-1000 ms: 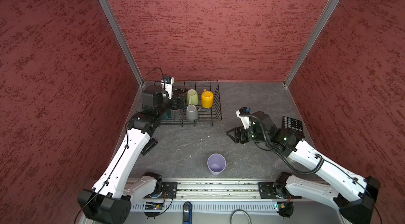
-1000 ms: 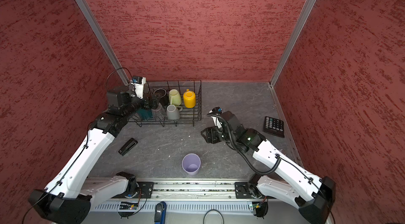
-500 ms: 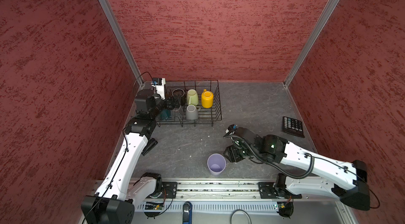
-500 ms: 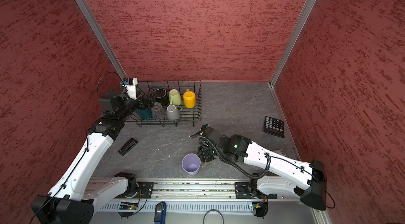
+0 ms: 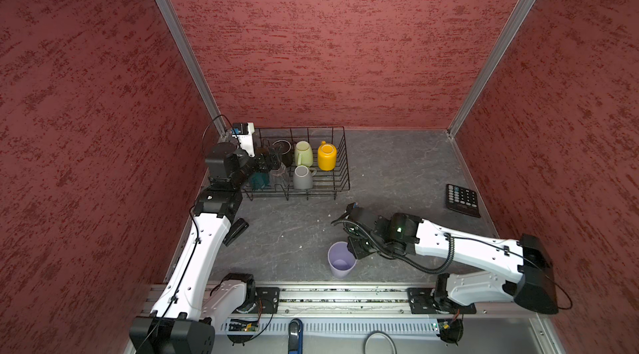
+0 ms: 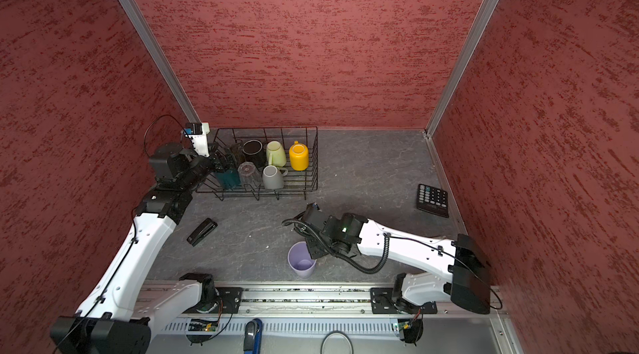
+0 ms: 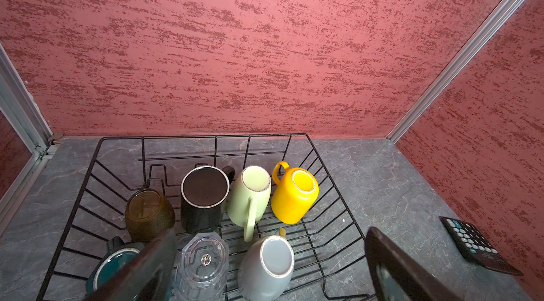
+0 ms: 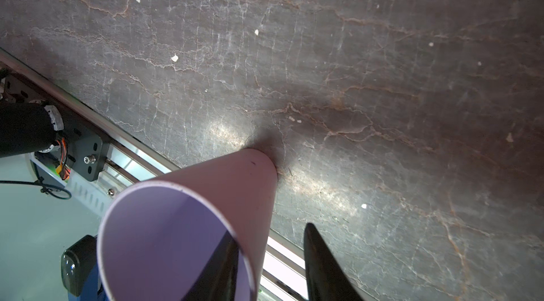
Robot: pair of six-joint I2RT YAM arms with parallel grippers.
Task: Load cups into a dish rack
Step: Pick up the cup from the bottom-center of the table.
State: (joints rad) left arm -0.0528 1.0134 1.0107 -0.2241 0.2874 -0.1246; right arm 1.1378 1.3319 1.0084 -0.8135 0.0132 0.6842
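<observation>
Lilac tumbler (image 5: pixel 341 260): upright on the surface (image 5: pixel 397 175), near centre, well apart from the far-left dish rack (image 5: pixel 340 175).
Right jaws: apart, straddling its wall.
Left jaws: wide apart, empty, over the rack's left end.

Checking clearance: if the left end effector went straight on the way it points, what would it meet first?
Probably the red back wall, beyond the dish rack; the left end effector points nearly level, above the cups. Depth is unclear.
</observation>
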